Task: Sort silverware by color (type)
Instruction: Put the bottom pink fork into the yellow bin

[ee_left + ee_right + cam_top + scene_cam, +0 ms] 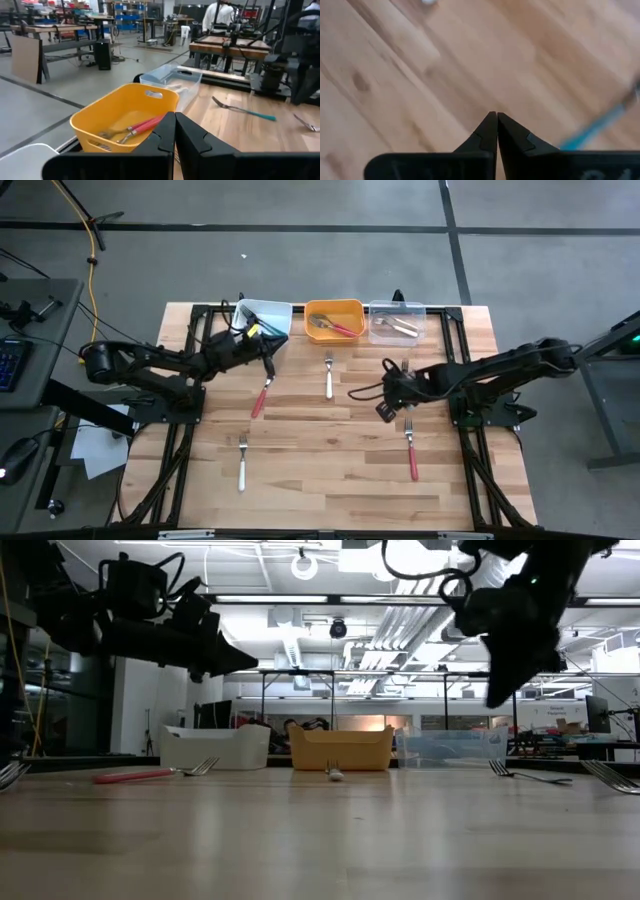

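Note:
Forks lie flat on the wooden table (330, 480): a red-handled one (260, 398) below my left gripper (268, 366), a white-handled one (328, 376) at the middle, another white-handled one (242, 464) nearer the front, and a red-handled one (411, 454) at the right. A blue-handled fork (245, 110) lies beside my right arm, its handle (594, 131) in the right wrist view. My left gripper (175, 117) is shut and level, above the table near the white bin (262, 317). My right gripper (496, 116) is shut, points down and hangs empty over bare wood (385, 408).
Three bins stand in a row at the far edge: white, orange (334, 319) with red-handled forks (145, 125) inside, and clear (397, 320) with white-handled silverware. Bare wood lies across the table's near edge. A person stands in the room beyond (220, 15).

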Robot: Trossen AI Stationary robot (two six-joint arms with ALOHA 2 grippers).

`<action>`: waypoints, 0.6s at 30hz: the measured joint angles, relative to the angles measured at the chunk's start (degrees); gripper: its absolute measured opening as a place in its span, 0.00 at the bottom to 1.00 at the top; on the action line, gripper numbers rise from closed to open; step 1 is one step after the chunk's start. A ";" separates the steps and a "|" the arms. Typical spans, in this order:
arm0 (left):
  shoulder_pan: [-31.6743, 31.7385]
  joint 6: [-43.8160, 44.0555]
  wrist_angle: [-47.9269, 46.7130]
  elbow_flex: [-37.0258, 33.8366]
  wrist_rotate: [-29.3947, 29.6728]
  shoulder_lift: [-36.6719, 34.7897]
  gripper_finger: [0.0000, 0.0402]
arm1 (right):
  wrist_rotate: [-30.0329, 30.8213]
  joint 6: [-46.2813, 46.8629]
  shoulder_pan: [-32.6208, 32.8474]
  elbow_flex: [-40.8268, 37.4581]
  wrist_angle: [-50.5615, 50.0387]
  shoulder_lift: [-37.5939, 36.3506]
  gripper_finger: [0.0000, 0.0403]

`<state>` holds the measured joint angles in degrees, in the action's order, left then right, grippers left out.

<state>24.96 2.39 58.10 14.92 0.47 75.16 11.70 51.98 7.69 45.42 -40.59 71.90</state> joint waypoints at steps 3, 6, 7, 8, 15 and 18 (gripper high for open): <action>-0.05 -0.08 0.20 0.02 -0.02 0.24 0.00 | -2.99 6.77 1.42 3.15 -7.92 0.00 0.06; -0.03 -0.65 -0.09 0.02 0.00 0.75 0.00 | -7.33 13.59 3.68 4.53 -11.39 0.00 0.12; -0.03 -0.65 0.24 0.02 0.03 0.97 0.00 | -8.47 16.16 4.59 4.54 -11.59 0.00 0.14; -0.03 -0.62 0.20 0.02 0.05 1.13 0.00 | -9.41 18.82 5.45 4.48 -11.54 0.00 0.17; -0.18 -0.67 0.10 0.02 0.17 2.32 0.00 | -12.51 35.87 10.39 2.65 -11.51 0.59 0.37; -0.18 -0.72 0.13 0.02 0.17 2.34 0.00 | -13.27 43.19 12.74 1.98 -11.70 0.80 0.44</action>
<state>24.77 1.67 58.24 14.94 0.64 77.49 -1.57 95.17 20.43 47.40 -52.29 72.69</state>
